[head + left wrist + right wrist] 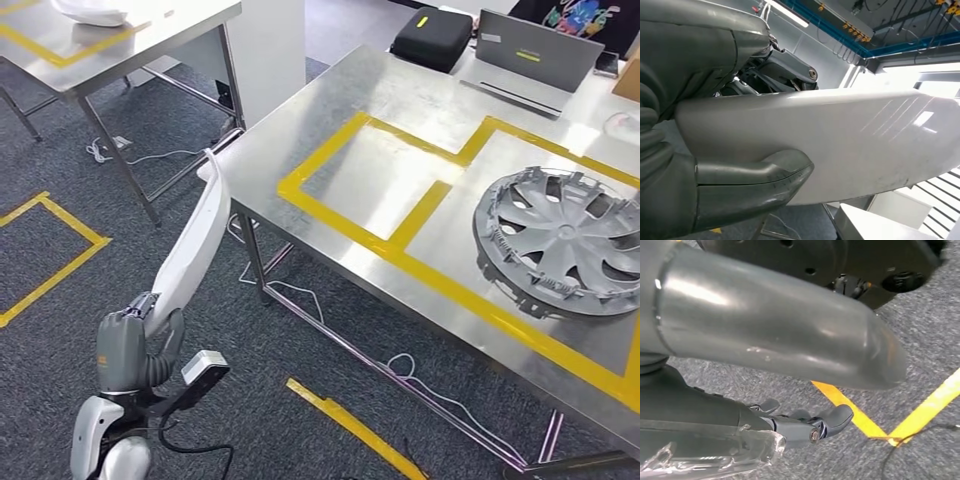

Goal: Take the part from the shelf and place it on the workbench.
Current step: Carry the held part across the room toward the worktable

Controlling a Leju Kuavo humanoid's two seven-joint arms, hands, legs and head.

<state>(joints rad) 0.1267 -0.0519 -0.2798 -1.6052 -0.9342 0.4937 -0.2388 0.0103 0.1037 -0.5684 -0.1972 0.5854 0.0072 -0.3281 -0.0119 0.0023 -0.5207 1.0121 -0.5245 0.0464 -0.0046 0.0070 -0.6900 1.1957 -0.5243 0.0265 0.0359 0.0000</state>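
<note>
A long, curved white part [192, 245] rises from my left hand [132, 350] at the lower left of the head view. Its upper tip reaches the near left corner of the steel workbench [370, 180], which is marked with yellow tape rectangles. In the left wrist view the grey thumb [753, 180] presses on the glossy white part [851, 140], with the darker fingers on its other side. My right hand [715, 410] hangs over the grey carpet, its dark fingers [828, 420] stretched out and holding nothing.
A silver wheel cover [562, 240] lies on the workbench's right side. A black case [432, 38] and a laptop [536, 55] sit at its far edge, near a person [581, 15]. Another steel table [113, 50] stands at upper left. Cables [400, 365] run across the carpet.
</note>
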